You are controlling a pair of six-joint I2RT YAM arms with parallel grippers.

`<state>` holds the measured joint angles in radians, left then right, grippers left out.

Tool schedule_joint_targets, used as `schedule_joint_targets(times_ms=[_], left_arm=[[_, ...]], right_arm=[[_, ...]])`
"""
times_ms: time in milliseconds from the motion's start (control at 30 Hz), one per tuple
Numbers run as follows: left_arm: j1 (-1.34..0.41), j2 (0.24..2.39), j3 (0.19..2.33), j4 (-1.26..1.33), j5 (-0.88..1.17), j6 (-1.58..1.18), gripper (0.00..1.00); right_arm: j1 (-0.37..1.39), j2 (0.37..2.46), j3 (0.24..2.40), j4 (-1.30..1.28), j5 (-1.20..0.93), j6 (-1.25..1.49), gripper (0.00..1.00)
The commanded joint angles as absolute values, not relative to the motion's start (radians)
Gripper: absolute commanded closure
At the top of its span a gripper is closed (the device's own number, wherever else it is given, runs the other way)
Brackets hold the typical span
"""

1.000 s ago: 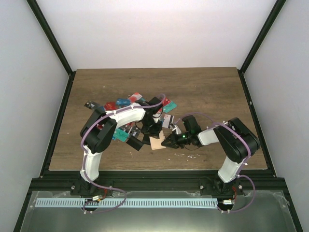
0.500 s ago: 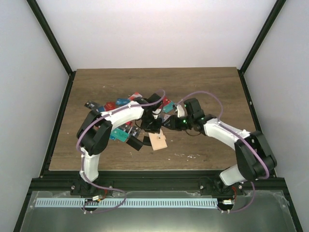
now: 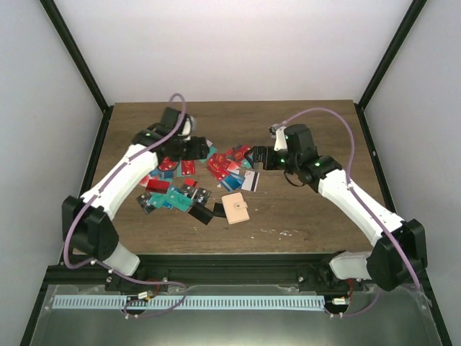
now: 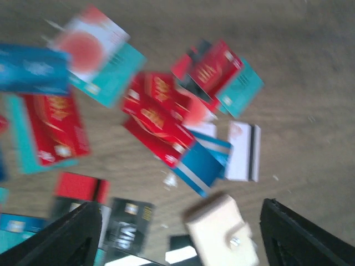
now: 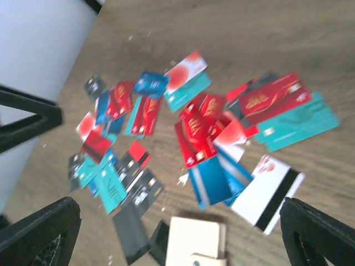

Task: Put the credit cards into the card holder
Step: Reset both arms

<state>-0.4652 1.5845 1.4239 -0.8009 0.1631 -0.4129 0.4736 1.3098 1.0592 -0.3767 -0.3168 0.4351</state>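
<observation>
The tan card holder [image 3: 235, 208] lies folded shut on the wooden table, snap tab toward the right, and no gripper touches it. It also shows as the card holder [image 4: 221, 233] and as the card holder [image 5: 197, 241]. Credit cards [image 3: 225, 164] in red, teal, blue, black and white lie scattered behind it and to its left; they are also seen as credit cards [image 4: 161, 124] and credit cards [image 5: 202, 130]. My left gripper [image 3: 199, 148] hangs open above the left part of the spread. My right gripper [image 3: 256, 158] hangs open above the right part. Both the left gripper [image 4: 180, 209] and the right gripper [image 5: 178, 205] are empty.
Black cards [image 3: 205, 214] lie against the holder's left side. Small white specks [image 3: 277, 232] dot the wood near the front edge. A black frame rail [image 3: 216, 257] runs along the near edge, with posts and white walls on both sides and behind.
Both grippers have opened, risen and pulled back from the card holder, the left toward the back left, the right toward the back right. The holder now lies free on the table.
</observation>
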Motion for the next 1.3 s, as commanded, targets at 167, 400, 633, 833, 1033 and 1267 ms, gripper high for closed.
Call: schedule_joint_targets(times_ms=[167, 400, 633, 833, 1033, 1267], left_arm=[[-0.309, 1.384, 1.188, -0.549, -0.169, -0.266, 0.15], [-0.231, 1.143, 0.75, -0.001, -0.318, -0.136, 0.18], [-0.108, 1.027, 0.361, 0.54, -0.194, -0.037, 0.2], [-0.044, 1.151, 0.299, 0.699, -0.163, -0.001, 0.17], [-0.008, 1.348, 0.294, 0.924, -0.071, -0.012, 0.17], [0.007, 1.523, 0.301, 1.097, -0.095, 0.002, 0.15]], right_arm=[[0.461, 1.209, 1.097, -0.346, 0.111, 0.349, 0.0], [0.432, 1.086, 0.876, -0.055, 0.358, 0.256, 0.0], [0.345, 1.064, 0.606, 0.161, 0.44, 0.218, 0.0], [0.263, 1.023, 0.287, 0.624, 0.35, 0.111, 0.0], [0.235, 1.179, 0.192, 0.904, 0.292, 0.013, 0.0], [0.111, 1.368, 0.203, 1.166, 0.049, -0.011, 0.0]])
